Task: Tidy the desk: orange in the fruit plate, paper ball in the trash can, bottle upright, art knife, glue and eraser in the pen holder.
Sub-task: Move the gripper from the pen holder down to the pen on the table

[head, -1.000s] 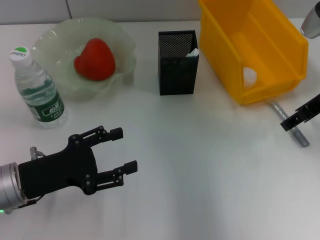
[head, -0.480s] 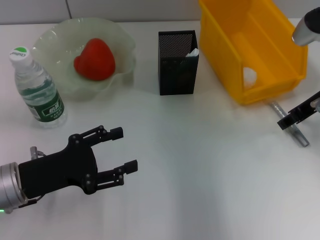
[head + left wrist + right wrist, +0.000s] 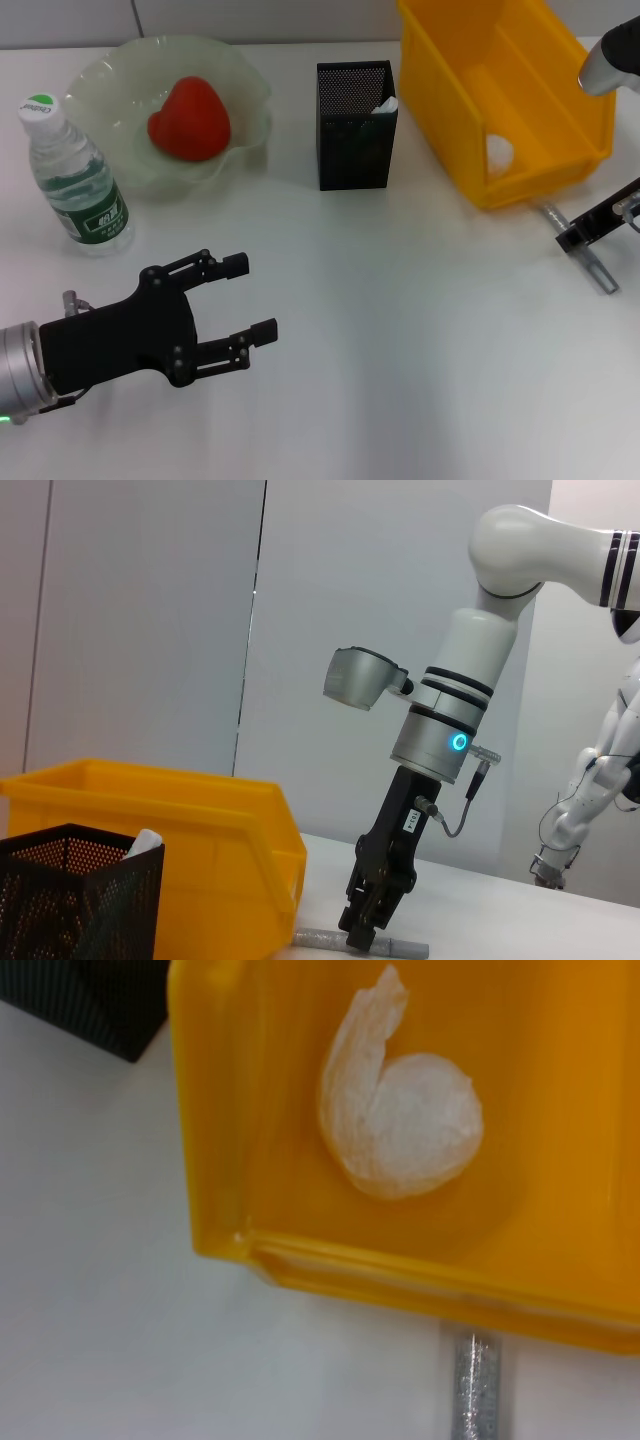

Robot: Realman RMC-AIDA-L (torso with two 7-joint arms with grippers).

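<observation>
The grey art knife (image 3: pixel 590 262) lies on the table just in front of the yellow trash can (image 3: pixel 560 75). My right gripper (image 3: pixel 582 238) is down at the knife; the left wrist view shows the right gripper (image 3: pixel 362 938) tip touching the art knife (image 3: pixel 400 946). A paper ball (image 3: pixel 498 150) lies inside the bin, and the right wrist view shows the paper ball (image 3: pixel 400 1120) above the knife (image 3: pixel 475 1380). The reddish orange (image 3: pixel 190 118) sits in the green fruit plate (image 3: pixel 245 85). The bottle (image 3: pixel 75 180) stands upright. My left gripper (image 3: pixel 254 296) hovers open, holding nothing.
A black mesh pen holder (image 3: pixel 356 125) stands mid-table with a white item (image 3: pixel 385 103) poking out of it. The bin's front wall (image 3: pixel 250 1110) is close beside the knife. White table surface stretches between the two arms.
My right gripper has shifted slightly left and lower onto the knife, and its wrist has swung further into view. The knife and left arm have not moved.
</observation>
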